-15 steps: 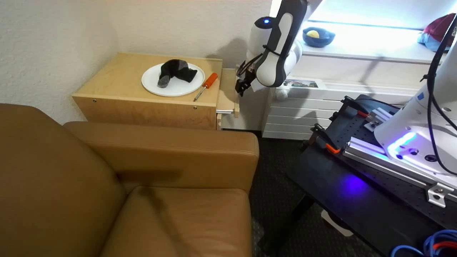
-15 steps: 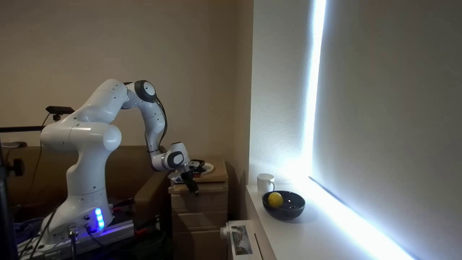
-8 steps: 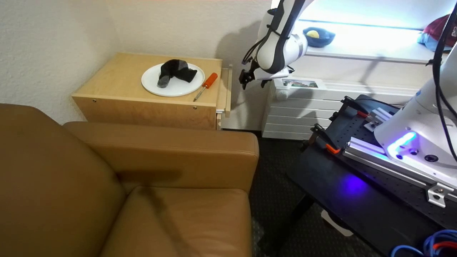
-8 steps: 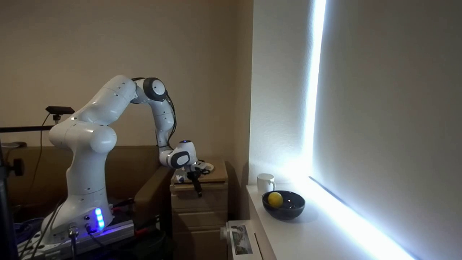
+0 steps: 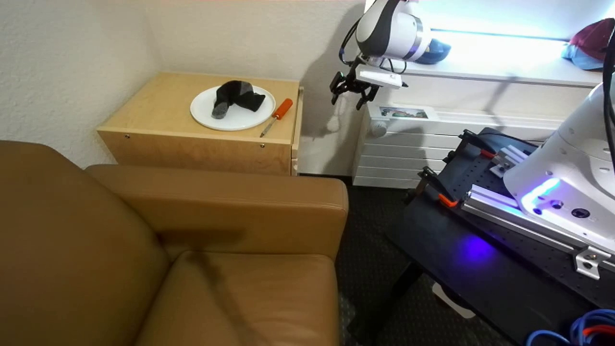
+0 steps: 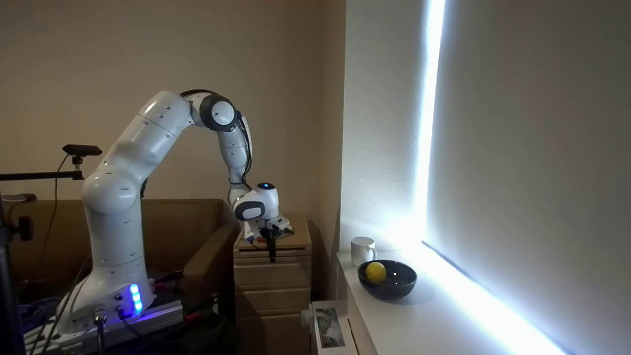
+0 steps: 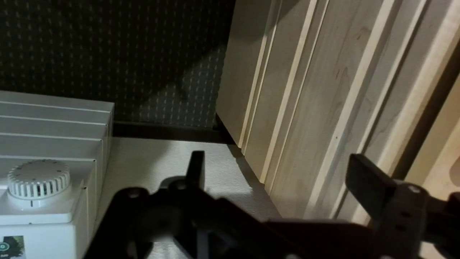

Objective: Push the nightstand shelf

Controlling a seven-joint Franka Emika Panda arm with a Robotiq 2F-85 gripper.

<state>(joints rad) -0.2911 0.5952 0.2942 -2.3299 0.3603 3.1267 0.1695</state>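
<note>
The nightstand is wood with a smooth, low-sheen top; the nightstand shelf shows a wooden front edge. Plate: smooth, glossy. Fabric bundle: matt cloth. Screwdriver: plastic-looking handle, metal shaft. Armchair, near left: smooth leather with slight sheen. Wall, far left: matt, rough. Radiator knob: ribbed, plastic-looking. Fingers: matt.

This looks like a home (upholstered seat, nightstand, radiator).

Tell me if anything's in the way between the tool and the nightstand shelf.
Nothing visible stands in the gap between the tool and the nightstand shelf. The screwdriver and plate lie on top of the nightstand, outside that gap.
</note>
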